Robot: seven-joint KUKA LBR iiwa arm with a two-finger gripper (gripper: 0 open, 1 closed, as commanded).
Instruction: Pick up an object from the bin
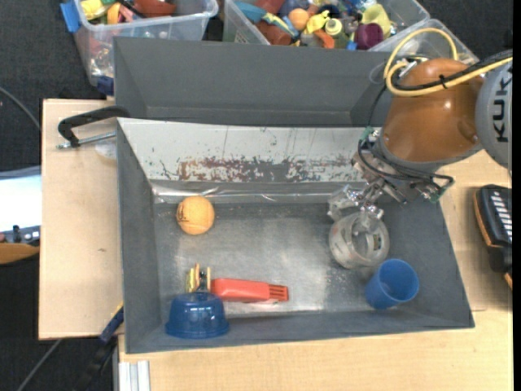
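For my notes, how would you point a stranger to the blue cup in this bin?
Find the grey bin and go to its front right corner, just beside the gripper. The blue cup lies there, open mouth facing up. The other blue thing, a closed dome, sits in the front left corner.

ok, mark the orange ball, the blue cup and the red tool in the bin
orange ball (195,216): camera view, middle of the ball
blue cup (392,284): camera view, at its mouth
red tool (242,289): camera view, middle of its handle

Around the brush (248,290) in the bin (138,243) — ball (195,216) behind-left, upturned bowl (197,318) front-left, cup (391,283) well right.
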